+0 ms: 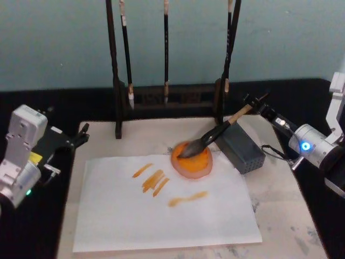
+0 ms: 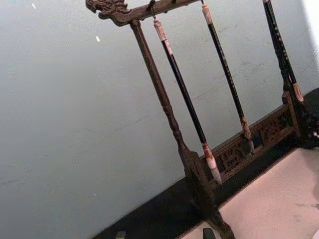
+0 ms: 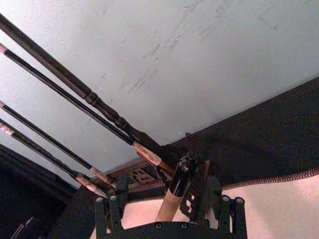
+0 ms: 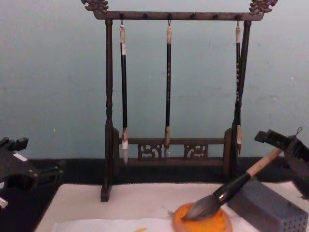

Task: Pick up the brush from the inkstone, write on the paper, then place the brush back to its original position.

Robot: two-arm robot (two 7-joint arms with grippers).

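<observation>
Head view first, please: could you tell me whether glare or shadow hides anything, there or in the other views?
Head view: the paper is evenly lit, no glare, its orange strokes plain; the brush, right gripper at its end, rests on the inkstone without a hard shadow; left gripper idle at far left. Chest view: soft light, no hard shadows on the wall.

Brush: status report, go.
Right gripper at the end cap of the thick tan-handled calligraphy brush. Bristles rest in the round orange inkstone; handle slants above the grey rectangular block. Left gripper parked left, jaws open.
</observation>
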